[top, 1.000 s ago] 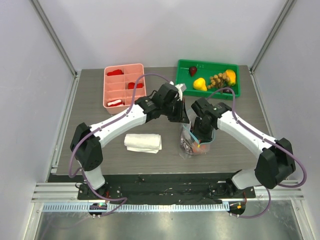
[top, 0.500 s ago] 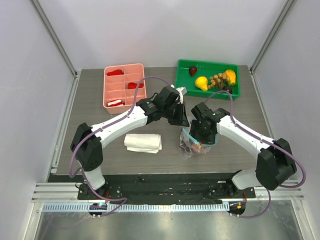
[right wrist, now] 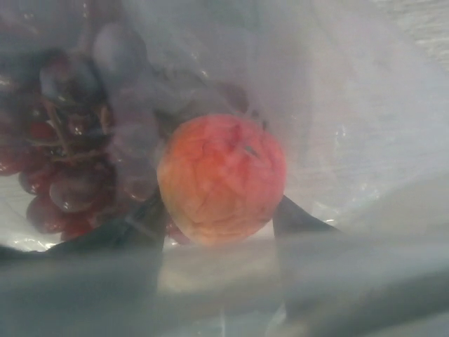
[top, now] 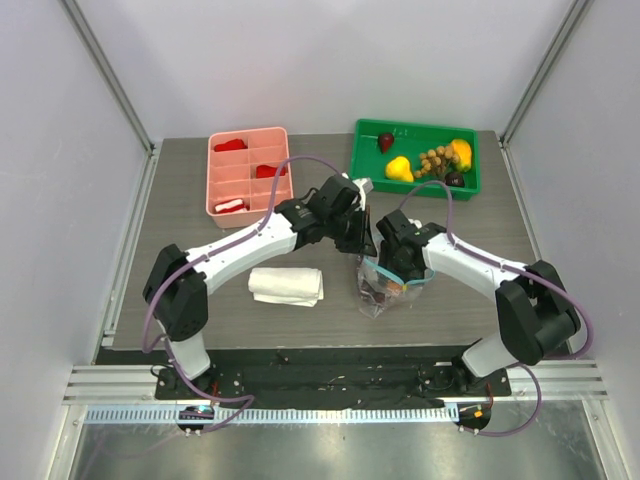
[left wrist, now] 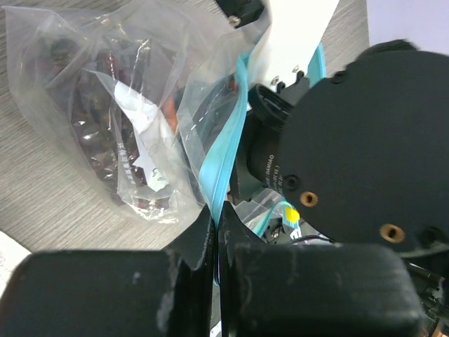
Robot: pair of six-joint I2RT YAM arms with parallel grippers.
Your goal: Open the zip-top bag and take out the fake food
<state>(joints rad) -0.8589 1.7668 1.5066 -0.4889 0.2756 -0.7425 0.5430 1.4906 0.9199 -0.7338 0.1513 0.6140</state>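
Note:
The clear zip-top bag lies at the table's front middle, mouth held up. My left gripper is shut on its light-blue zip strip, pinched between the fingertips in the left wrist view. My right gripper reaches into the bag's mouth. In the right wrist view its open fingers stand either side of a red-orange fruit, seen through hazy plastic. Dark purple grapes lie left of it. The grapes also show through the bag in the left wrist view.
A green tray at the back right holds a yellow fruit, brown nut-like balls, an orange piece and a dark red piece. A pink tray stands back left. A folded white cloth lies left of the bag.
My right gripper has moved down into the bag's mouth. The left gripper has kept its hold on the zip strip and shifted slightly.

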